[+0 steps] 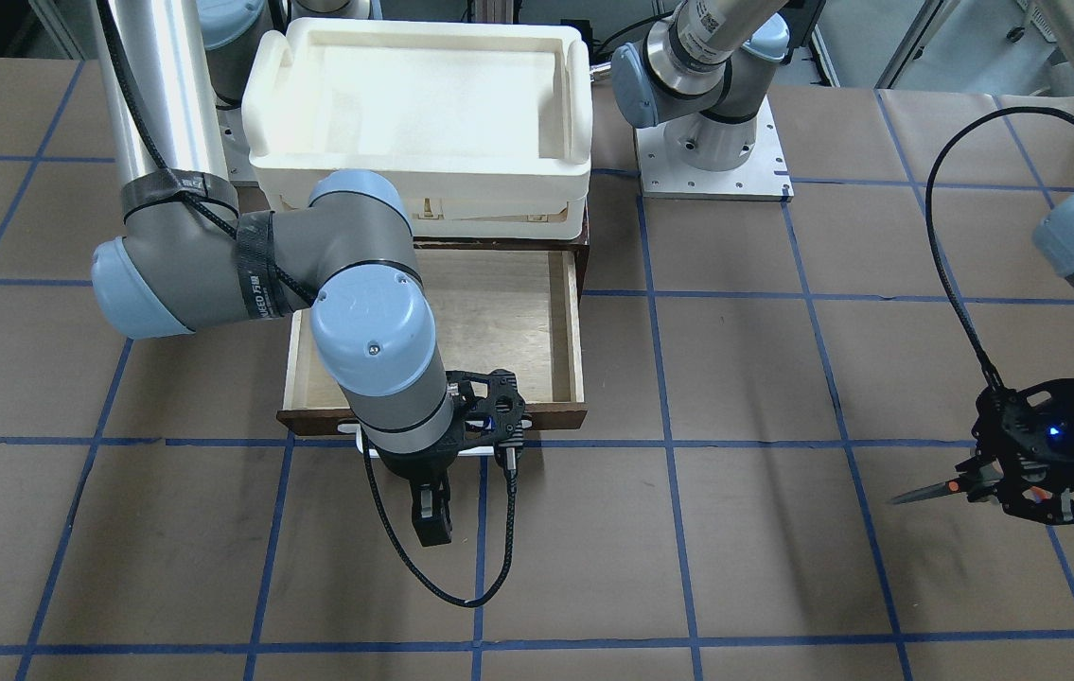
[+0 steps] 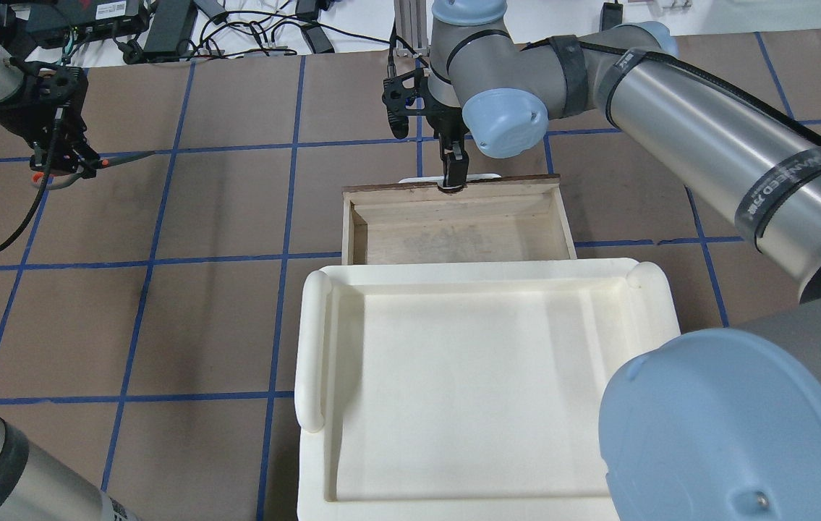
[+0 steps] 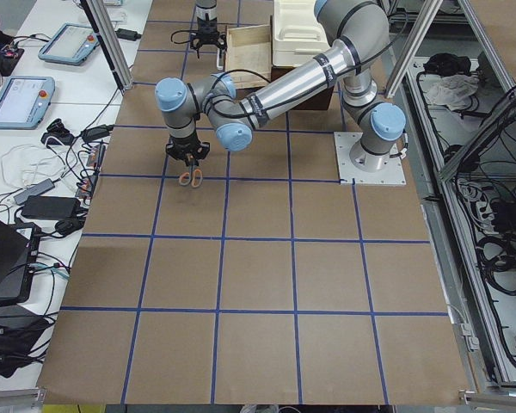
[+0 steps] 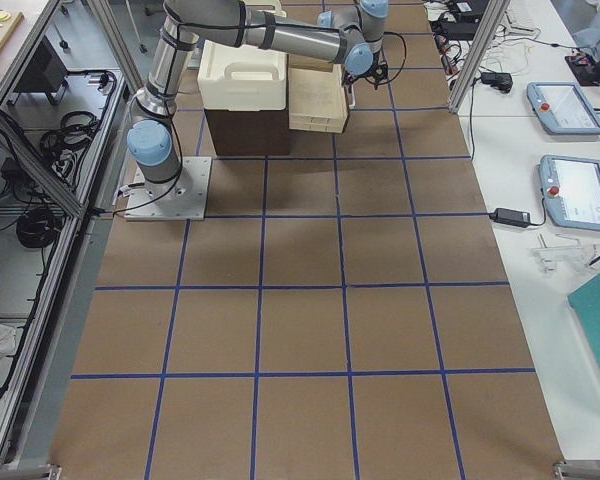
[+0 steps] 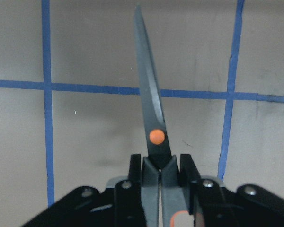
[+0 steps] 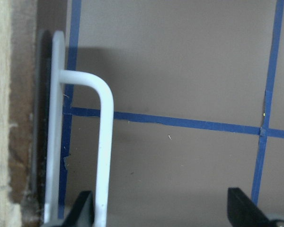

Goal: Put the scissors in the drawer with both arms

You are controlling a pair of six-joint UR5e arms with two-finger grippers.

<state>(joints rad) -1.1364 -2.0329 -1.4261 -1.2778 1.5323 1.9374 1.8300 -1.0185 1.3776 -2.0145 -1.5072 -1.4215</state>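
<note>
1. Now, your left hand (image 1: 986, 482) is clamped shut on the scissors (image 1: 924, 493). It pinches the shanks just behind the orange pivot, and the blades lie together and point out past the fingers.
2. The scissors are far out on the left side, well apart from the drawer (image 1: 577, 331). The shadow beneath them suggests they hang clear of the table (image 1: 783, 586).
3. The drawer stands pulled out from under the tray (image 1: 262, 123), and nothing shows in its pale inside from overhead.
4. Your right hand (image 1: 432, 525) is at the drawer front with its fingers spread wide. In the wrist view the handle (image 6: 104, 156) runs between them, close by one finger, and they grip nothing.
5. Judging from this, the drawer is opened and the scissors are picked up, so the step in hand is the carry to the drawer.
6. The next move calls for swinging the left arm across, bringing the blades over the open inside, and lowering. Only then should you open the hand.
7. Mind the right arm: from the front its elbow hangs over part of the drawer. Aim for the uncovered side, or clear that arm first.
</note>
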